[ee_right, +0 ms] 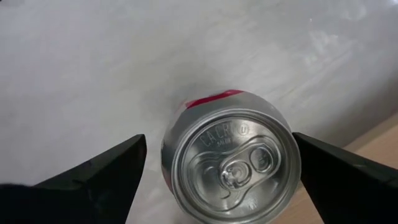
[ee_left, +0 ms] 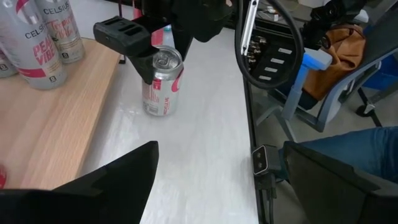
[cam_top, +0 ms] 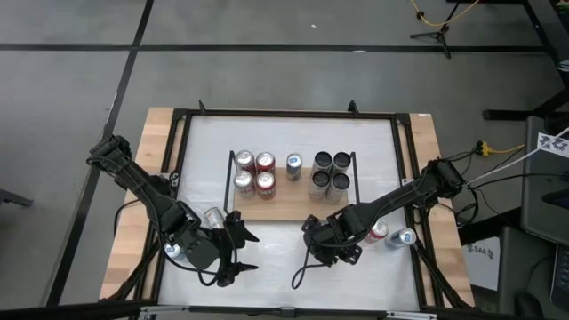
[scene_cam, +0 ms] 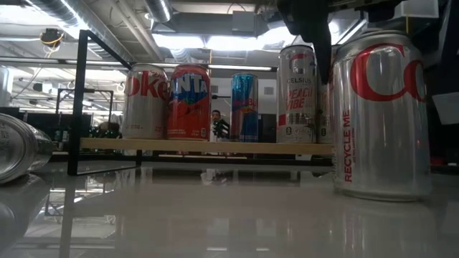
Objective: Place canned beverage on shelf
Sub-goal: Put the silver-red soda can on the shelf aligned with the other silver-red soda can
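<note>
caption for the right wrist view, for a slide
Right gripper open, poised directly above an upright silver-and-red can on the white tabletop, fingers on either side of it.

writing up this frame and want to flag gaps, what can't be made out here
- High view: the upright can by the right gripper is half hidden under that arm; its label is too small to read.
- Low view: the lying can is cut off by the picture's left edge, brand unreadable.
- Low view: four rear cans on the shelf are hidden behind the front ones.
- Left wrist view: the left gripper is cut off at the bottom edge.
</note>
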Controlling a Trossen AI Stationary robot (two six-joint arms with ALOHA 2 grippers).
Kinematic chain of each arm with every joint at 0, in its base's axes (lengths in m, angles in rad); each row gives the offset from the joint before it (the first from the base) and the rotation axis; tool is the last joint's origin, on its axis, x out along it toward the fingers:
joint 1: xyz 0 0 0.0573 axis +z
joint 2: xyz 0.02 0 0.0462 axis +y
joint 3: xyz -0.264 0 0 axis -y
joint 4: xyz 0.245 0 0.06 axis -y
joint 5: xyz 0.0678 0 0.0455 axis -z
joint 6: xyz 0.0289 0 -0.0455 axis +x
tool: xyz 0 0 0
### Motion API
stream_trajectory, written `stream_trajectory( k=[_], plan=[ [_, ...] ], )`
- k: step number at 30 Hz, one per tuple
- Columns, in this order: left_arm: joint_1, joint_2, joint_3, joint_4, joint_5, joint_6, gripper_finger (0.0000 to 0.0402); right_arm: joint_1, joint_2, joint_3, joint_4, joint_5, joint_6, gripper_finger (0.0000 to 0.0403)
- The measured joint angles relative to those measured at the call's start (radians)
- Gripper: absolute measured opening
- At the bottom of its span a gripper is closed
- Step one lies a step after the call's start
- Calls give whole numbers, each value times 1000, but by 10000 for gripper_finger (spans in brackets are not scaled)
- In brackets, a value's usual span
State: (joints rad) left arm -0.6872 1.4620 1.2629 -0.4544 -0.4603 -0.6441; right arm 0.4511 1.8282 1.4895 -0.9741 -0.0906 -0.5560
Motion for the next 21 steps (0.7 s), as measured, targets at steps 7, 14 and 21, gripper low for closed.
stream_trajectory(
  k=[7,14,21],
  plan=[
    [0,0,0,0,0,-1,336,0,0,0,-4,0,4,388],
    [0,0,0,0,0,-2,336,0,0,0,-18,1,-79,388],
    [0,0,0,0,0,-1,336,0,1,-1,4,2,-84,388]
  ],
)
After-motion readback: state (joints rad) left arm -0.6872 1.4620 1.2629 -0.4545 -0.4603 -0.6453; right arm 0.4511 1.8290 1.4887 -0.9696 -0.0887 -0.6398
